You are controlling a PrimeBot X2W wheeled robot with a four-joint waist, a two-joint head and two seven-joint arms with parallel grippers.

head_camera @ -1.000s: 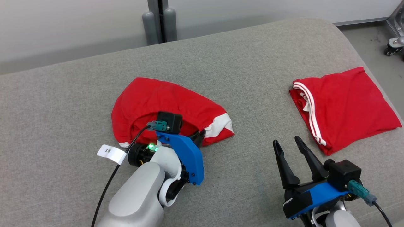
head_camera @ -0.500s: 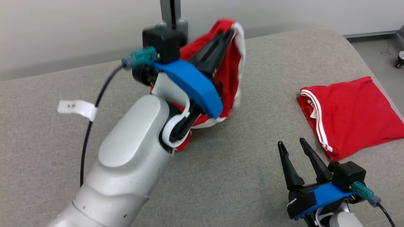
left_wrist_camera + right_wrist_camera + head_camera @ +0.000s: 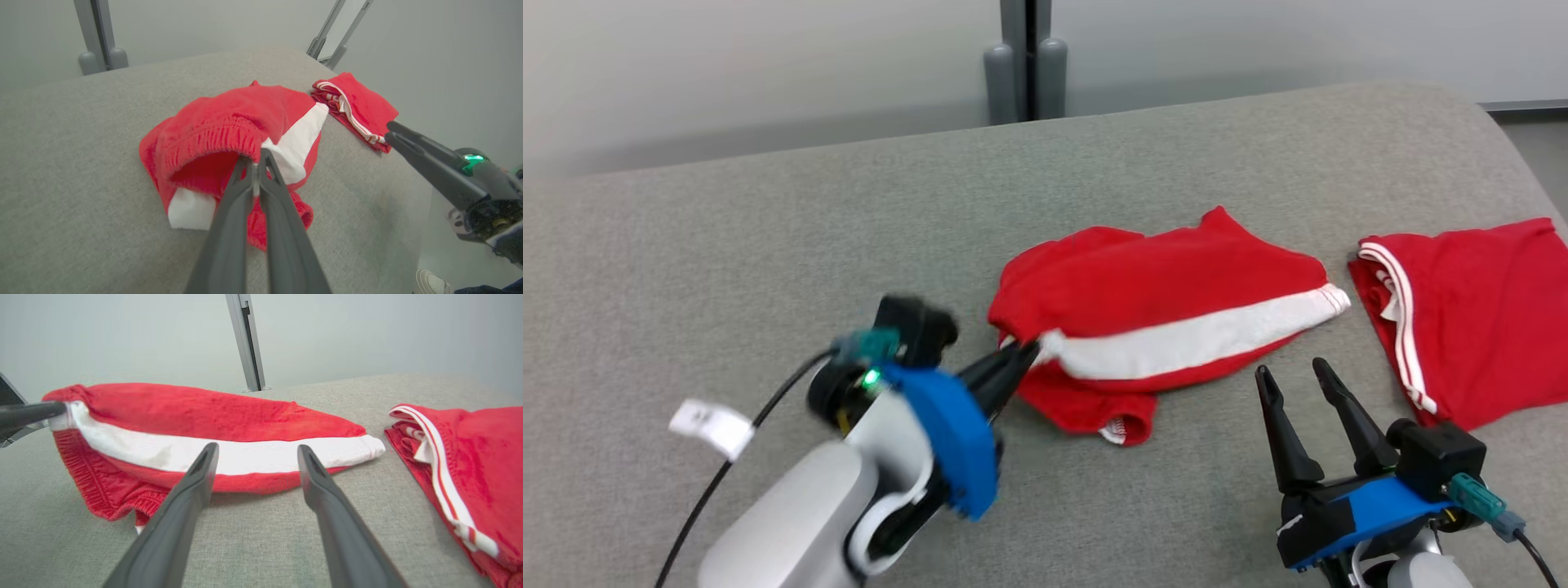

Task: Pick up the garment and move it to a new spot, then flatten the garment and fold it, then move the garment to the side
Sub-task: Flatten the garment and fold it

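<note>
The garment (image 3: 1160, 286) is a pair of red shorts with a white side stripe, rumpled mid-couch. My left gripper (image 3: 1023, 351) is shut on its waistband edge at the garment's left end. The left wrist view has the two fingers pinched together (image 3: 258, 154) on the gathered red band of the garment (image 3: 220, 122). My right gripper (image 3: 1290, 369) stands open just in front of the garment's right end, touching nothing. In the right wrist view its fingers (image 3: 255, 449) point at the white stripe of the garment (image 3: 196, 412).
A second red garment (image 3: 1478, 310) lies folded at the right end of the grey couch (image 3: 768, 229), close to its edge. A grey post (image 3: 1025, 61) stands behind the couch. A person's shoe (image 3: 433, 281) is on the floor beyond the right end.
My left gripper closed on the garment, lifted it, carried it right and still holds its left end up off the couch, with the garment stretched out near the right gripper. The head camera shifted too. The right gripper stayed open.
</note>
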